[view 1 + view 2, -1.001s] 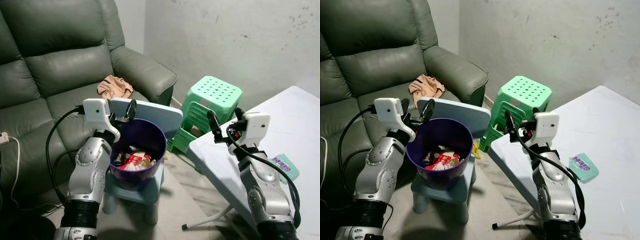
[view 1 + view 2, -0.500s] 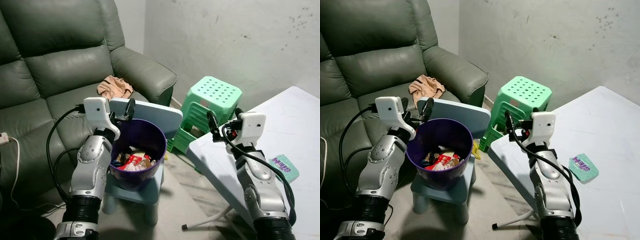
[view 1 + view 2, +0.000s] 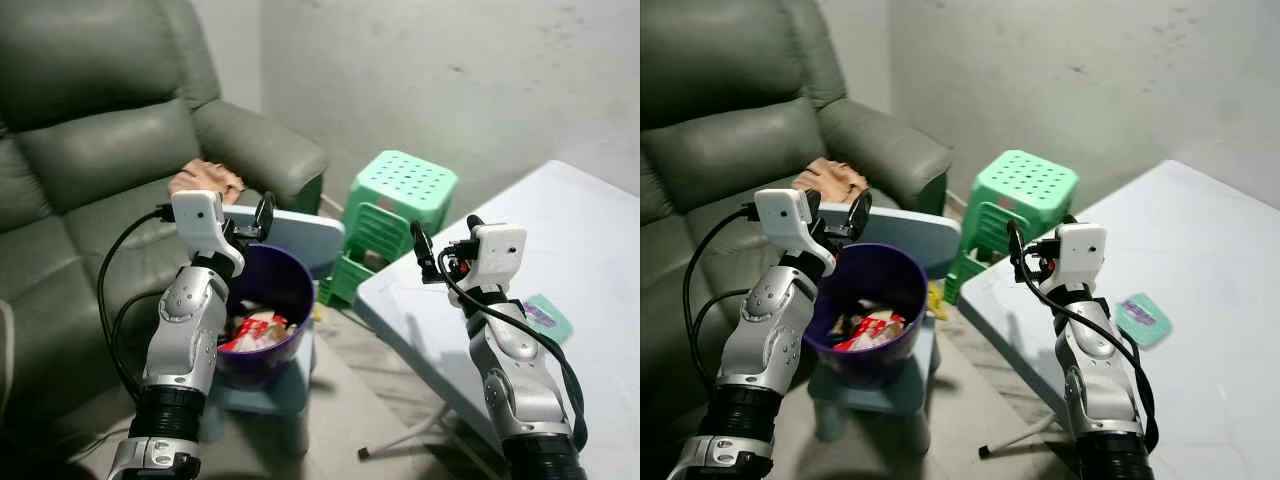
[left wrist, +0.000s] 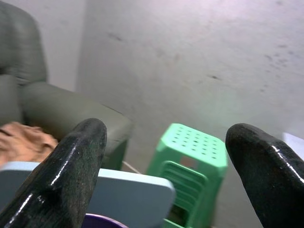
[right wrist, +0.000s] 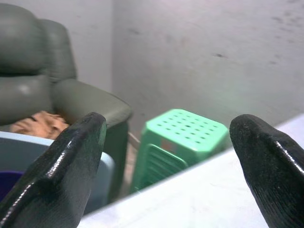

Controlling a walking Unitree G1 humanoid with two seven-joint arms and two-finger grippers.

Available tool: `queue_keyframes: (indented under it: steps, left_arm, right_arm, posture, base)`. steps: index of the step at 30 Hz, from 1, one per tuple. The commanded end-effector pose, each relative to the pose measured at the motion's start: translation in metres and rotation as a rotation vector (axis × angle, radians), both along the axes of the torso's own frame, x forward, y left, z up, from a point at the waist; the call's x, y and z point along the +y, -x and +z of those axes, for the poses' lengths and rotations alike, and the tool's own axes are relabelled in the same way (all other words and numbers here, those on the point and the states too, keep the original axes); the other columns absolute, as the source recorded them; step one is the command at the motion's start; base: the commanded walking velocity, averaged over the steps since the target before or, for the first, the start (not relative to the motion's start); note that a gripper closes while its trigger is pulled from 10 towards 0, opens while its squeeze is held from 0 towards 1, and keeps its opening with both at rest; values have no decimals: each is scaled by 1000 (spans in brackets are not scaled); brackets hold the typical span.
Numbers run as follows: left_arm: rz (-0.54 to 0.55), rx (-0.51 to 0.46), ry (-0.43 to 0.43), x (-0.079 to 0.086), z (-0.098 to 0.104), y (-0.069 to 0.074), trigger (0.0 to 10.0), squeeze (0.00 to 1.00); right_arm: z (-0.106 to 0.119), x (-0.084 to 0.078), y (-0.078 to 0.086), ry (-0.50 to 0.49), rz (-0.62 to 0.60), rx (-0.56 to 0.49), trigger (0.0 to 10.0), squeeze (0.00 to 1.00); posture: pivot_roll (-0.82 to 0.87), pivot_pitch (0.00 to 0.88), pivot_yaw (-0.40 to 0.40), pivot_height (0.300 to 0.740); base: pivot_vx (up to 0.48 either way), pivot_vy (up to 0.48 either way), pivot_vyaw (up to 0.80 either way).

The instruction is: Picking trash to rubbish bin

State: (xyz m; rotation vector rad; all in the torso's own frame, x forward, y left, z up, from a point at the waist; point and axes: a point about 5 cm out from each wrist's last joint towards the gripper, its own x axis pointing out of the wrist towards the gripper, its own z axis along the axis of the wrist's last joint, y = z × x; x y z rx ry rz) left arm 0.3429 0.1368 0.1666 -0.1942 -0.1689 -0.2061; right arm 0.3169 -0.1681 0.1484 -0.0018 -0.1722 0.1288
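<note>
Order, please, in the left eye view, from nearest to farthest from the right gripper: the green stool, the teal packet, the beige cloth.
From the right gripper:
1. Green stool, just beyond it, on the floor.
2. Teal packet, on the white table, to its right.
3. Beige cloth, on the sofa, far left.

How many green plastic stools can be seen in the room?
1. The green stool stands on the floor by the wall, between the sofa and the white table.

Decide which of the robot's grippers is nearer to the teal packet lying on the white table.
Right. The right gripper hovers over the table's near corner, with the teal packet lying beyond its wrist; the left gripper is above the purple bin, farther away.
</note>
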Motion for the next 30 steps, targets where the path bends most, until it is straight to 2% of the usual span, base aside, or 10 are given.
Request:
queue_keyframes:
  steps: [1, 4, 9, 12, 20, 27, 30]
  left_arm:
    - [-20, -9, 1, -4, 3, -2, 10000, 0]
    - [-31, -26, 22, -4, 7, -1, 10000, 0]
    - [-17, -13, 14, -7, 5, -2, 10000, 0]
    - [-16, 9, 54, -7, 3, -3, 10000, 0]
    - [4, 52, 77, -8, 0, -5, 10000, 0]
    - [-1, 75, 89, -11, -1, -5, 10000, 0]
    - [-5, 90, 93, -12, -2, -5, 10000, 0]
  right_arm:
    - [1, -2, -2, 3, -14, 1, 10000, 0]
    - [2, -2, -3, 5, -12, -3, 10000, 0]
    - [1, -1, -4, 7, -8, -1, 10000, 0]
    - [1, 0, -4, 11, -2, 0, 10000, 0]
    - [1, -1, -4, 22, 7, 4, 10000, 0]
    - [2, -1, -4, -25, 16, 21, 10000, 0]
    - [0, 0, -3, -4, 43, 38, 10000, 0]
  posture:
    - [13, 0, -66, 740]
    - [14, 0, -68, 740]
    - [17, 0, -73, 740]
    - [18, 0, -76, 740]
    - [21, 0, -84, 740]
    - [15, 0, -85, 740]
    - [13, 0, -83, 740]
  base:
    - [0, 0, -769]
    - [0, 0, -769]
    - [0, -480, -770]
    - [0, 0, -769]
    - [0, 0, -770]
    - [0, 0, -70]
    - [0, 0, 0]
